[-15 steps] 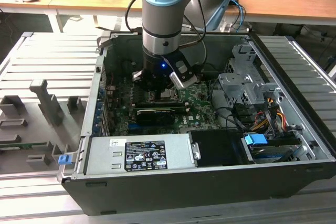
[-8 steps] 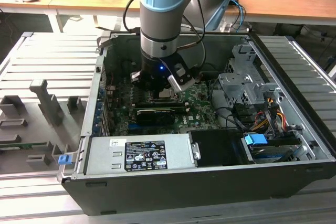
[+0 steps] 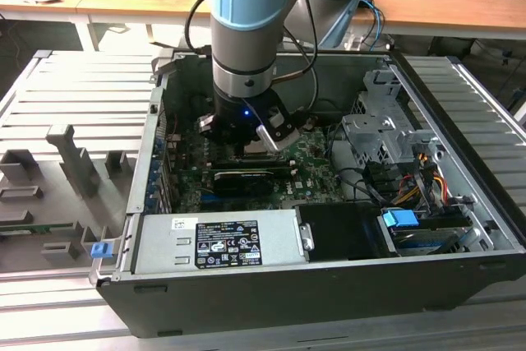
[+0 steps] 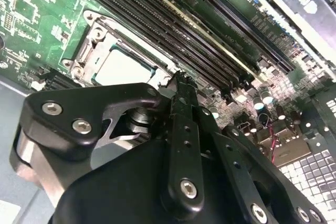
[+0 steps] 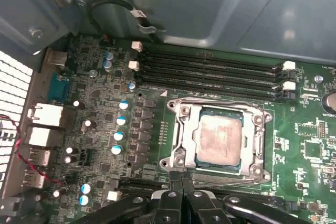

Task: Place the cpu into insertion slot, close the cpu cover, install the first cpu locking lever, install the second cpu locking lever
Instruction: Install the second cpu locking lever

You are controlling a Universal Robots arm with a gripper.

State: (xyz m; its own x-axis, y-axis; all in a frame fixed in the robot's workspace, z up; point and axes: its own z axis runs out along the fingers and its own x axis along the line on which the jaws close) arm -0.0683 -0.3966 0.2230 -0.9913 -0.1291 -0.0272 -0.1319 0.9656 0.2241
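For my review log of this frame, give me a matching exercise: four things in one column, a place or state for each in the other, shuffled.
1. cpu
2. cpu cover
3. gripper
4. memory slots

A. long, black, beside the socket
B. fingertips together at the socket's edge
C. seated in the insertion slot, metal face up
D. down, framing the chip

Pairs: 1-C, 2-D, 3-B, 4-A

Slatted metal table [image 3: 74, 80] carries open computer case [image 3: 329, 285].
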